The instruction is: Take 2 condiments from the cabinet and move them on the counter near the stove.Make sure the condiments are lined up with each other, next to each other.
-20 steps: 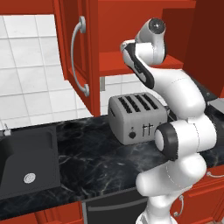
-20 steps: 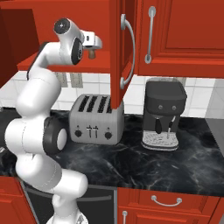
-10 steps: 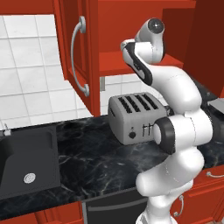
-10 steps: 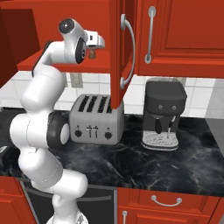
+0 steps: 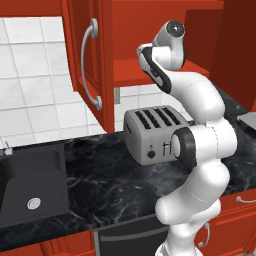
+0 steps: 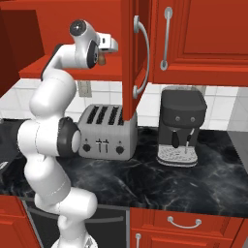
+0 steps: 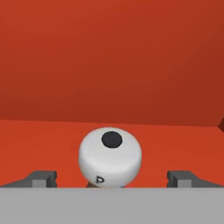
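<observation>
Red cabinet interior fills my hand camera, and right in front of it a condiment mill stands on the red inner shelf. I see it from above: a rounded pale grey top with a black dot in the middle and a small dark letter on its near side. It sits between my fingers, whose two dark tips are spread wide on either side, well clear of the top and holding nothing. From the right base camera I catch a small brown mill just under the hand, at the shelf edge. Whether that is the same one I cannot tell.

Moving outward, the cabinet door hangs open with its long curved silver handle facing me, and the arm reaches up into the opening. Below the shelf, a silver four-slot toaster stands on the black marble-look desk against the white tiled wall. A dark coffee machine stands to the toaster's right, apart from it. A black sink basin is set into the desk at the far left.
</observation>
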